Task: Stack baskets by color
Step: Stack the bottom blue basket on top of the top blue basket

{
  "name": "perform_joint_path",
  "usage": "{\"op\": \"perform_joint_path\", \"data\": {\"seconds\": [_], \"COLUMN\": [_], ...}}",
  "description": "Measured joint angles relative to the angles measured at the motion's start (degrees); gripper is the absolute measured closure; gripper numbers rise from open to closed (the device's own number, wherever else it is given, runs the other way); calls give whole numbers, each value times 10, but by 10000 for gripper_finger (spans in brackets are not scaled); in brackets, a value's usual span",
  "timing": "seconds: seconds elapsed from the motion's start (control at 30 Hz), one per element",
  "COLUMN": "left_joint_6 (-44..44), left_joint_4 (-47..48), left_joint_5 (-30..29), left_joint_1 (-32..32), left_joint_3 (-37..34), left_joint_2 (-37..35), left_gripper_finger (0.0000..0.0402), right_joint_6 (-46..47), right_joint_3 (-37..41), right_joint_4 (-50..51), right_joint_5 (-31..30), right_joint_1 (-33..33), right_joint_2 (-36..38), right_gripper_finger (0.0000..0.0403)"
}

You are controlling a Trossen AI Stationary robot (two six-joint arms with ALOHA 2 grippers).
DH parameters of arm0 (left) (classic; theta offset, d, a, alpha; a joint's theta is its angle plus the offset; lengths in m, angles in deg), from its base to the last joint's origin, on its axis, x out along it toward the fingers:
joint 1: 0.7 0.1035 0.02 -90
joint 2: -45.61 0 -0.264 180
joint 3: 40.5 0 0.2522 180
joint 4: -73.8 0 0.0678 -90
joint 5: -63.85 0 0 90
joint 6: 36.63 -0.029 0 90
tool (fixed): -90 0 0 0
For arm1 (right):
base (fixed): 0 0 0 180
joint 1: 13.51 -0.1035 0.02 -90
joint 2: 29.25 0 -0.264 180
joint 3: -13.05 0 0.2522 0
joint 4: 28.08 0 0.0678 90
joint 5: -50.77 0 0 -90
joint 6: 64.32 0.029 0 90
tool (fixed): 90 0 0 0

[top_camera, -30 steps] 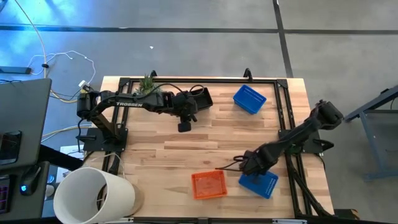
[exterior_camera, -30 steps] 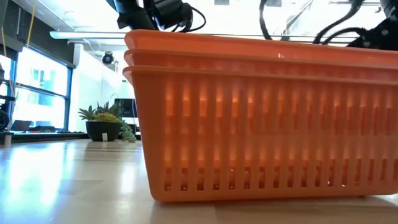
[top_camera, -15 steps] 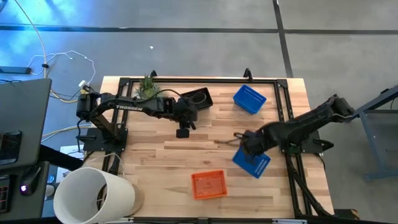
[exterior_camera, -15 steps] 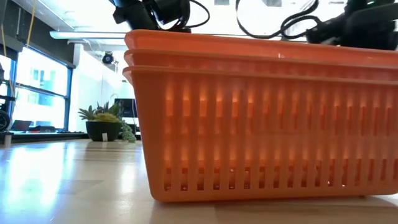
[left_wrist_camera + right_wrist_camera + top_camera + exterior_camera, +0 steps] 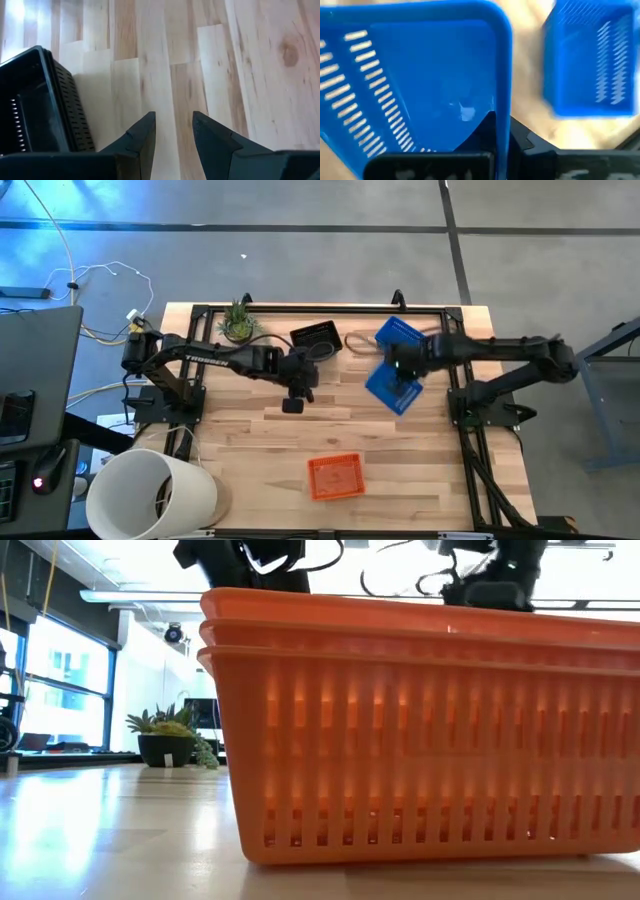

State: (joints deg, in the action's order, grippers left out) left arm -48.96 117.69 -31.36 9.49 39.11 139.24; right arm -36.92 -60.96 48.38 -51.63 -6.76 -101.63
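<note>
The desk (image 5: 240, 430) is pale jointed wood planks, matt and fairly smooth, so a light basket should slide easily on it. At its near-left corner stands a big white bucket (image 5: 150, 496); near the far-left corner sits a small green plant (image 5: 238, 325).

The left gripper (image 5: 293, 404) hangs over bare boards toward the middle of the desk, jaws a little apart and empty — the left wrist view shows only wood between its dark fingers (image 5: 142, 140). Just beside it, toward the far edge, lies the black basket (image 5: 316, 339), mesh-walled and rectangular.

Near the near edge, about midway along, rests the orange stack (image 5: 335, 476); the low view shows more than one rim nested together, with slotted, slightly translucent walls.

Toward the far-right part of the desk, the right gripper (image 5: 398, 368) is clamped on the rim of a blue basket (image 5: 392, 389), carrying it tilted just beside a second blue basket (image 5: 403, 333) at the far edge. These baskets look light, thin and somewhat flexible — the rolled rim is the sensible hold, since the perforated walls would likely bow.
</note>
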Motion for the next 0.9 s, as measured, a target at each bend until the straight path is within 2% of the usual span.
{"op": "perform_joint_path", "data": {"seconds": [0.1, 0.4, 0.7, 0.9], "left_joint_6": [1, 2, 2, 11], "left_joint_4": [0, -1, -1, -1], "left_joint_5": [0, -1, -1, -1], "left_joint_1": [-3, -2, -2, -2], "left_joint_3": [0, 0, 0, 0], "left_joint_2": [0, 0, 0, 0], "left_gripper_finger": [286, 286, 286, 286], "right_joint_6": [-48, -189, -268, -314], "right_joint_3": [-45, -133, -140, -140], "right_joint_4": [0, 0, 4, 9], "right_joint_5": [-23, -27, -7, 6], "right_joint_1": [43, 181, 308, 346], "right_joint_2": [0, 0, -15, -70], "right_gripper_finger": [403, 403, 403, 403]}}
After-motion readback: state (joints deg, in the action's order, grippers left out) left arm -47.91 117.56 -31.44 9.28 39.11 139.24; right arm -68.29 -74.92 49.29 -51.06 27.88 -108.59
